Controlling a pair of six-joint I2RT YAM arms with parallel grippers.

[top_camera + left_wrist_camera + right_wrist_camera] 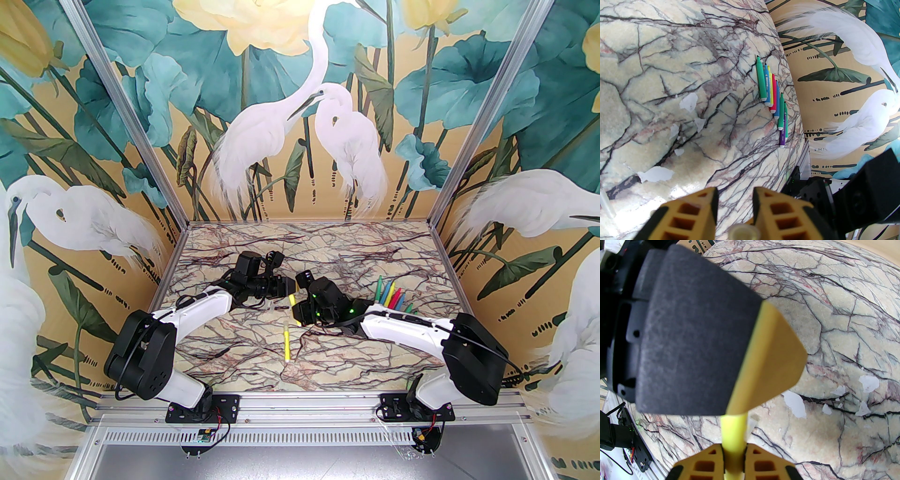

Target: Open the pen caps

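Yellow pen (733,427) sits pinched in my right jaws, held off the surface (328,253) just left of the bunch of loose pens (391,297). My left jaws stand narrow around its pale cap (744,232); whether they bite yet, I cannot tell. I'd want a square pinch on the cap alone, then a straight pull along the pen's length with the right side firm. Print on the loose pens' barrels is too small to read.

Robot test booth, aluminium frame (304,402) (heron-mural walls (300,140))
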